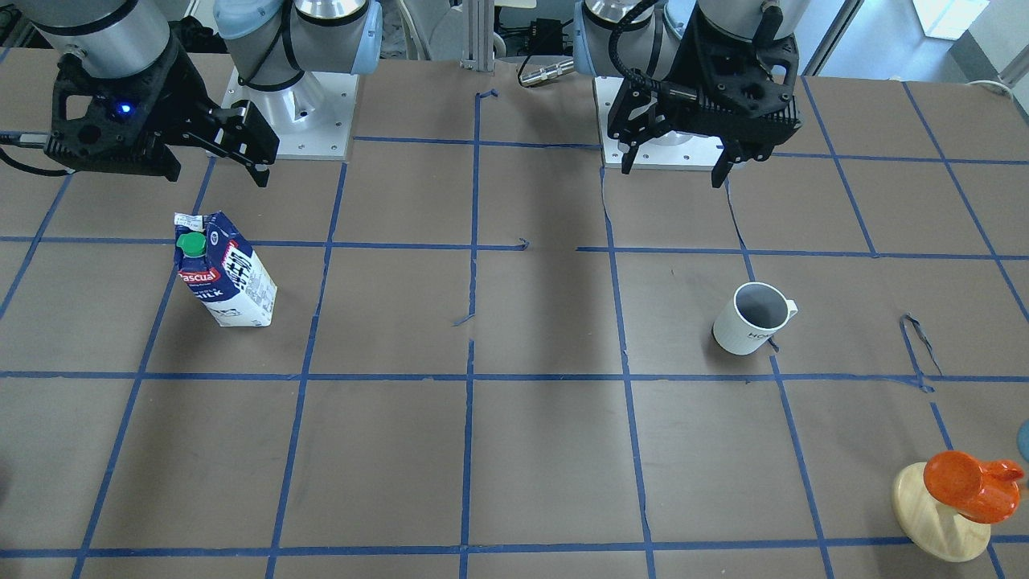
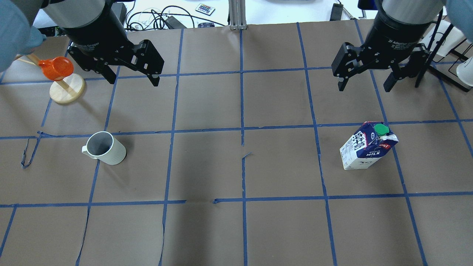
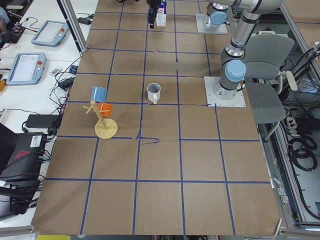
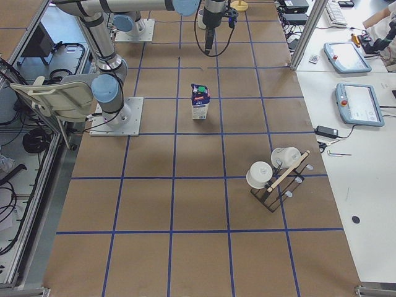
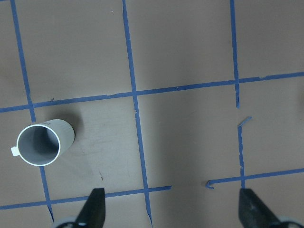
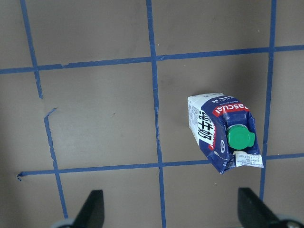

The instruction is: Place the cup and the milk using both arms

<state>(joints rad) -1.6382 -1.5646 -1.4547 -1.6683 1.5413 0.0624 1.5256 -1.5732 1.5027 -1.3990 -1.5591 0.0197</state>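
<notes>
The white cup (image 2: 105, 148) stands upright on the table's left half, handle to the left; it also shows in the front view (image 1: 752, 319) and the left wrist view (image 5: 42, 141). The blue and white milk carton (image 2: 366, 146) with a green cap stands upright on the right half, and shows in the front view (image 1: 229, 273) and the right wrist view (image 6: 223, 130). My left gripper (image 2: 133, 79) is open and empty, high above the table beyond the cup. My right gripper (image 2: 364, 88) is open and empty, high above the table beyond the carton.
An orange cup on a round wooden stand (image 2: 59, 70) sits at the far left, well away from my left gripper. A rack with white cups (image 4: 275, 173) stands beyond the carton's side. Blue tape lines grid the brown table (image 2: 240, 166).
</notes>
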